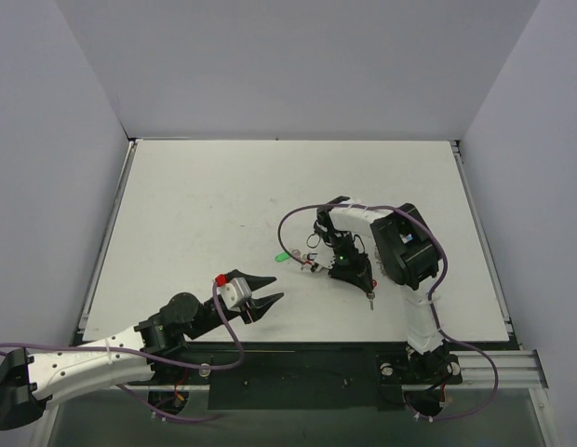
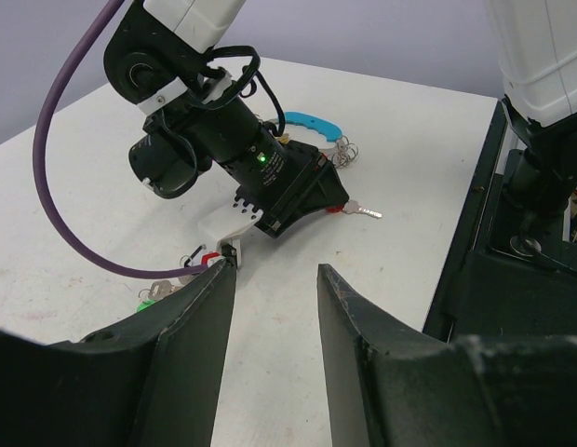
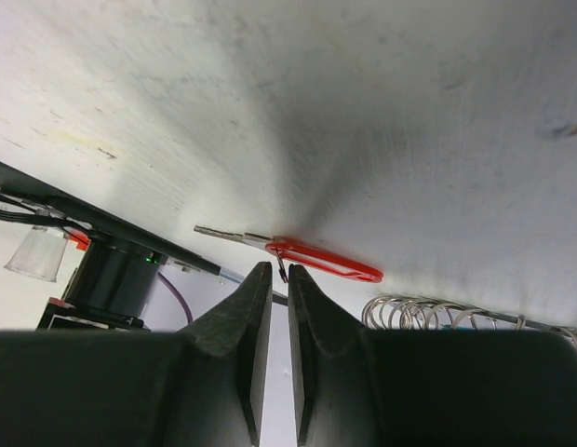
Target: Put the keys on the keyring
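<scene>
The red-tagged key (image 3: 328, 262) lies on the white table, blade to the left, with its thin dark ring standing between my right gripper's (image 3: 279, 271) fingertips. The jaws are a narrow crack apart and do not pinch the ring. From above, this key (image 1: 370, 298) shows just past the right gripper (image 1: 364, 283). The keyring's light-blue tag (image 2: 308, 124) and chain loops (image 2: 345, 151) lie behind the right wrist; its coils (image 3: 426, 312) sit close to the red tag. The green-tagged key (image 1: 281, 254) lies further left. My left gripper (image 2: 275, 272) hovers open and empty near the table's front.
The right arm's purple cable (image 2: 70, 168) loops over the table near the green tag (image 2: 145, 300). A small red cable plug sits on the right wrist's white mount. The dark front rail (image 1: 298, 372) and arm bases border the near edge.
</scene>
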Tool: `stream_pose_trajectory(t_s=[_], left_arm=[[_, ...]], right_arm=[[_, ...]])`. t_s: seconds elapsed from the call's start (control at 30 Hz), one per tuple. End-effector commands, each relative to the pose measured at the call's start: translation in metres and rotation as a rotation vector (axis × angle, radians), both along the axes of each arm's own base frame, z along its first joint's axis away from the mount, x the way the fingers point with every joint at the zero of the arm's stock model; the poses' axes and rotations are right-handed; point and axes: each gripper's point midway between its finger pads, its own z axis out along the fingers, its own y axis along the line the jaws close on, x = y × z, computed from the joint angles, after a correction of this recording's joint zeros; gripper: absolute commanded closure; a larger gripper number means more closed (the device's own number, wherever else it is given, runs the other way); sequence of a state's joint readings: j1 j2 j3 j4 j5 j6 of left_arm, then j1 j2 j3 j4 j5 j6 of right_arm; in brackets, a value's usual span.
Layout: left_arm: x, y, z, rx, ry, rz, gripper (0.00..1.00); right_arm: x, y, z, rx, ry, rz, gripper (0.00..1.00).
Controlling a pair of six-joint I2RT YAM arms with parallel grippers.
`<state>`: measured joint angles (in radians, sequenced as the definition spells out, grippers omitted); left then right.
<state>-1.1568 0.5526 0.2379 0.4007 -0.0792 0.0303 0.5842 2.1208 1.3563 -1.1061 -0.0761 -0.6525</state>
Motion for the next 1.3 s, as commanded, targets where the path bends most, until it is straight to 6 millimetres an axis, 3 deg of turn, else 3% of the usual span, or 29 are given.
stream_pose_trajectory(t_s=[0.0, 0.2, 0.67, 0.87, 0.9, 0.93, 1.03, 1.27], left_arm=[[0.001, 0.0, 0.017, -0.044, -0.018, 0.008, 0.49], [0.002, -0.001, 0.015, -0.04, -0.016, 0.008, 0.49], [0.002, -0.003, 0.018, -0.032, -0.018, 0.004, 0.49], [0.004, -0.002, 0.023, -0.043, -0.022, 0.018, 0.49], [0.004, -0.001, 0.024, -0.046, -0.024, 0.021, 0.48], [0.005, -0.001, 0.024, -0.048, -0.023, 0.024, 0.47], [0.006, 0.0, 0.025, -0.05, -0.025, 0.032, 0.44], [0.006, 0.0, 0.023, -0.049, -0.025, 0.031, 0.43]], right_arm=[[-0.004, 0.0, 0.009, -0.018, 0.02, -0.004, 0.88], [-0.003, 0.004, 0.016, 0.022, 0.006, -0.023, 0.76], [0.004, 0.007, 0.066, 0.26, -0.106, -0.134, 0.71], [-0.002, 0.012, 0.085, 0.523, -0.165, -0.225, 0.73], [-0.002, 0.009, 0.078, 0.555, -0.182, -0.252, 0.73], [0.0, 0.017, 0.086, 0.65, -0.216, -0.238, 0.73], [-0.001, 0.017, 0.083, 0.839, -0.27, -0.259, 0.67], [-0.01, 0.005, 0.066, 0.857, -0.258, -0.235, 0.64]])
